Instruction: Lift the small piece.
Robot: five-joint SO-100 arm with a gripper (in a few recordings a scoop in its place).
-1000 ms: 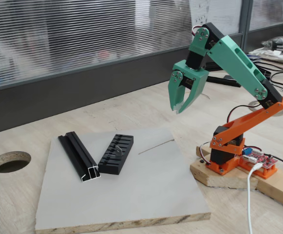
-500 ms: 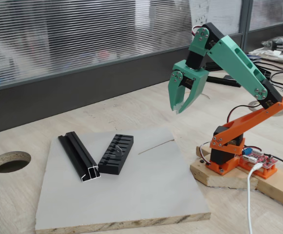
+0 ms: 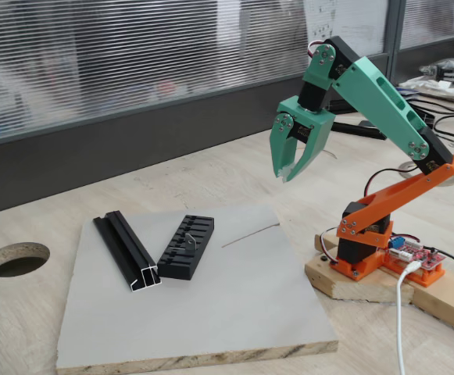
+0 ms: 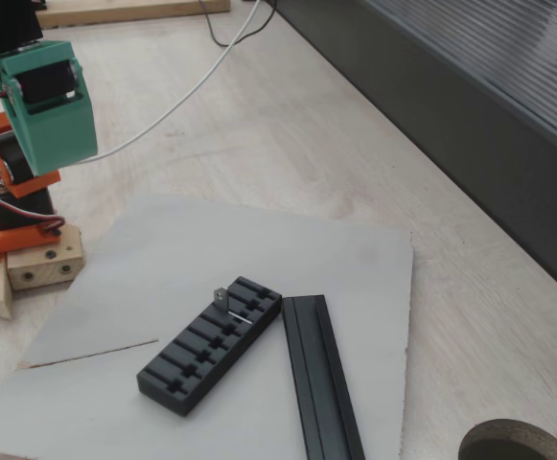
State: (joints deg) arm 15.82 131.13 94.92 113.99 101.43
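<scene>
1. End effector [image 3: 284, 173]: raised above the desk [image 3: 211, 172], fingers pointing down and nearly together, grasping nothing.
2. Small piece [image 4: 228, 305]: lies on the ridged black block [image 4: 211, 342], near one end.
3. Black rail [image 4: 321, 388]: just beside the block.
4. Grey board [image 3: 211, 305]: carries block and rail, well apart from the end effector.

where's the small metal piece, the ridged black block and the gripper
small metal piece [image 4: 228, 303], a fixed view, on its thin silvery body
ridged black block [image 4: 201, 350], same view, middle of its ridged top
gripper [image 3: 287, 173], a fixed view, between the fingertips
</scene>
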